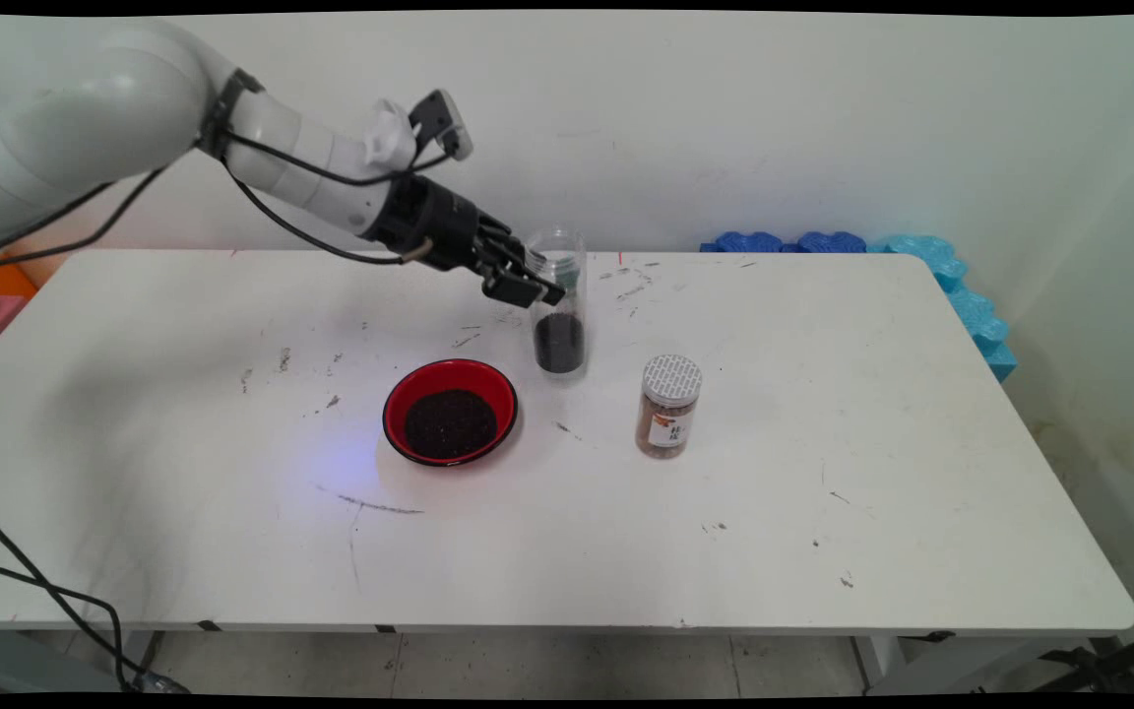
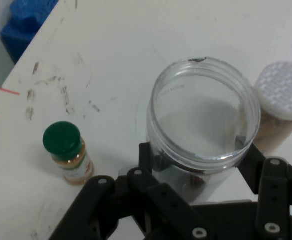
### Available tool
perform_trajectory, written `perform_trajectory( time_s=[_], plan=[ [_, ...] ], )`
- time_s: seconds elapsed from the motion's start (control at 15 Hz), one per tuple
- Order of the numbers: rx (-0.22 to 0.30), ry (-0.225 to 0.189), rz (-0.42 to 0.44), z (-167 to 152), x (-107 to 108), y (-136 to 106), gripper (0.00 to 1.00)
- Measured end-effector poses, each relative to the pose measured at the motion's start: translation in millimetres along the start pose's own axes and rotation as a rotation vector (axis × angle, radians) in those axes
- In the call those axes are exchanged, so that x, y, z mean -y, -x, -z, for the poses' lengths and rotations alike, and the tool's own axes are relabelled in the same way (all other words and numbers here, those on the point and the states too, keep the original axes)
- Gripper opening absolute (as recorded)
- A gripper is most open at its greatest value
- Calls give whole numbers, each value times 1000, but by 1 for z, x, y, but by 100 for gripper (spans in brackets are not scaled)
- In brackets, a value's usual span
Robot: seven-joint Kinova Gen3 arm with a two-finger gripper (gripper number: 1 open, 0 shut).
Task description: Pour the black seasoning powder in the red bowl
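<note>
A clear open jar (image 1: pixel 560 325) with dark grains in its bottom stands upright on the white table (image 1: pixel 823 492), behind the bowl. My gripper (image 1: pixel 539 284) reaches in from the left and is shut on the jar's upper part. In the hand view the jar (image 2: pixel 205 125) sits between the two black fingers (image 2: pixel 146 159), which press its sides. A red bowl (image 1: pixel 400 394) holding dark grains lies just front-left of the jar.
A brown spice jar with a white lid (image 1: pixel 669 406) stands right of the bowl, also in the hand view (image 2: pixel 281 95). A small green-capped bottle (image 2: pixel 67 152) stands near the jar, hidden in the main view. Blue foam blocks (image 1: pixel 961 286) line the far right edge.
</note>
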Motion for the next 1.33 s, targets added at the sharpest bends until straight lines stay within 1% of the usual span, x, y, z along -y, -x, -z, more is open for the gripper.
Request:
perform_trajectory(
  time_s=[0.4,0.6,1.0,1.33],
  plan=[
    [-41,1,26,54,-16,-21,0],
    [-60,16,31,90,-27,-29,0],
    [-78,77,20,161,-53,-31,0],
    [-63,131,17,210,-72,-18,0]
  ],
)
